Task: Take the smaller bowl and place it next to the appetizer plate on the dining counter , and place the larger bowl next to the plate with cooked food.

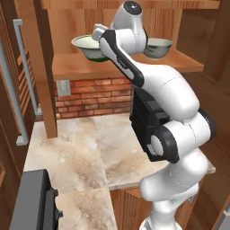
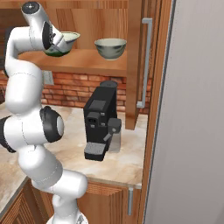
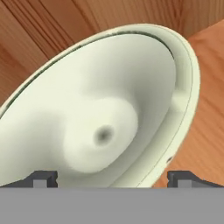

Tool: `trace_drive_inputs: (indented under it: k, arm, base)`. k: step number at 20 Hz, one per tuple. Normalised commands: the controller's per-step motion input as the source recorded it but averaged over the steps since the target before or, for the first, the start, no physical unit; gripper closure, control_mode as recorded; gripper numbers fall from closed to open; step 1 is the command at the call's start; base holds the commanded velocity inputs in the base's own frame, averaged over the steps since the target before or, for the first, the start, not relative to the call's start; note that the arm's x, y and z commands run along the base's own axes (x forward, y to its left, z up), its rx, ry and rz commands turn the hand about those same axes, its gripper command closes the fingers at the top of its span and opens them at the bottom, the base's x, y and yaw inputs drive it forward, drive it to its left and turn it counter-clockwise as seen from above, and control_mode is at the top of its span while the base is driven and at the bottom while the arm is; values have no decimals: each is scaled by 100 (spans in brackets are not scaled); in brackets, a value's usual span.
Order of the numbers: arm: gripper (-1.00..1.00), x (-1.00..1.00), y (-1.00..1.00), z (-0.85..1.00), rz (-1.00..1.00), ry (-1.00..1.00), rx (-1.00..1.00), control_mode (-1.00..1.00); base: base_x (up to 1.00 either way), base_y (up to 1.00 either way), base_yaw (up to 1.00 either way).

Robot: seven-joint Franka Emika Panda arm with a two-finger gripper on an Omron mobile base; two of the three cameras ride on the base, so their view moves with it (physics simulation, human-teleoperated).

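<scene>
Up on the wooden shelf (image 1: 81,65) above the brick backsplash (image 1: 94,96), the larger bowl (image 1: 87,46) sits at the left and the smaller bowl (image 2: 110,47) well apart to its right. The gripper (image 3: 112,177) is raised to the larger bowl, its jaws spread wide, fingertips (image 3: 43,178) on either side of the near rim, nothing clamped. Below, a black coffee machine (image 2: 99,122) stands on the marble counter (image 1: 76,152).
</scene>
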Motion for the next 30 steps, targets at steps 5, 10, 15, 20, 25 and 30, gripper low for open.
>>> trace_drive_inputs:
  k: [5,10,15,20,25,30]
  arm:
    - [-100,40,12,-12,0,0,-4,-100]
    - [100,36,17,-10,0,0,-4,-100]
    - [100,14,5,-4,0,0,-1,-100]
    - [100,0,0,0,0,0,0,-100]
    - [100,-81,0,-1,-3,-4,0,-100]
    - [100,-100,-13,0,-5,-5,3,-100]
  base:
    - [0,0,0]
    - [0,0,0]
    - [0,0,0]
    - [0,0,0]
    - [0,0,0]
    - [0,0,0]
